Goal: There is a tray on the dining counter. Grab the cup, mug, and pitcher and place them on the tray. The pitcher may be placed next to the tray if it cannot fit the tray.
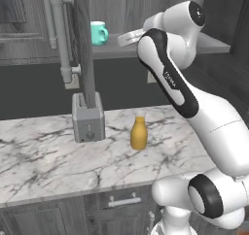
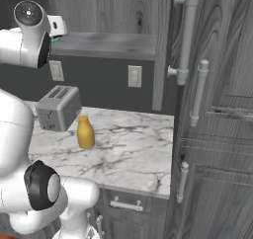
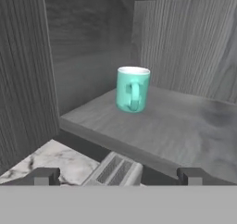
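Fingertips (image 3: 45, 176) spread wide and empty face the mug (image 3: 133, 89), upright near the shelf's (image 3: 185, 130) back corner, handle toward the gripper (image 3: 118, 177); likely light, rigid, glossy-slick, best pinched across its body.

In the left base view the white arm's own forearm covers the gripper, so how its jaws stand cannot be read there, and in the hand view just the two dark fingertips (image 3: 42, 176) rise above the bottom band. In the right base view the small teal mug with a loop handle (image 2: 58, 37) is a mere sliver behind the white hand. The grey two-slot toaster (image 3: 115, 171) is cut off low in the hand view, leaving its slotted top alone.
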{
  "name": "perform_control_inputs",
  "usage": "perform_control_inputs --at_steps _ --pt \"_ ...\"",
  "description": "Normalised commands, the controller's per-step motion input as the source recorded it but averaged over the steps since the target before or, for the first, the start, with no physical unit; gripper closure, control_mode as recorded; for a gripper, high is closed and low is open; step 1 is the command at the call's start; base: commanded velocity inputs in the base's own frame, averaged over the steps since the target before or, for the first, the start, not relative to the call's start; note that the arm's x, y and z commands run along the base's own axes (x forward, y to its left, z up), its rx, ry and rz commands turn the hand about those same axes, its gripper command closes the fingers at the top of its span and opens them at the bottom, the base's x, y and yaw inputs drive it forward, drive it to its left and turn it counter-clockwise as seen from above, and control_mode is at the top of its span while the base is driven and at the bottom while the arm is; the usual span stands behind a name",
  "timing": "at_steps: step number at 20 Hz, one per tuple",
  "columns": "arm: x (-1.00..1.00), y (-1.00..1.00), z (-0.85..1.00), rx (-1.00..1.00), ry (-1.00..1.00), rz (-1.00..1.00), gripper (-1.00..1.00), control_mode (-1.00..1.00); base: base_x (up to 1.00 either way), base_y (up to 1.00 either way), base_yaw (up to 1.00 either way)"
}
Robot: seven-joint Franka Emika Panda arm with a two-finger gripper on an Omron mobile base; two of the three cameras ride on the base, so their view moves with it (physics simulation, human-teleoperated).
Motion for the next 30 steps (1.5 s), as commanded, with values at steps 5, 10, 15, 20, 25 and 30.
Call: perform_control_inputs --at_steps 5,10,15,20,25,30 --pt "0.42 0.10 0.00 0.00 0.00 0.00 -1.00 -1.00 0.00 0.00 0.00" --pt "0.39 0.10 0.00 0.00 0.00 0.00 -1.00 -1.00 0.00 0.00 0.00" --pt "0.41 0.16 0.00 0.00 0.00 0.00 -1.00 -1.00 0.00 0.00 0.00" --pt "0.38 0.22 0.00 0.00 0.00 0.00 -1.00 -1.00 0.00 0.00 0.00" --pt "0.31 0.16 0.00 0.00 0.00 0.00 -1.00 -1.00 0.00 0.00 0.00" --pt "0.31 0.20 0.00 0.00 0.01 0.00 -1.00 -1.00 0.00 0.00 0.00"
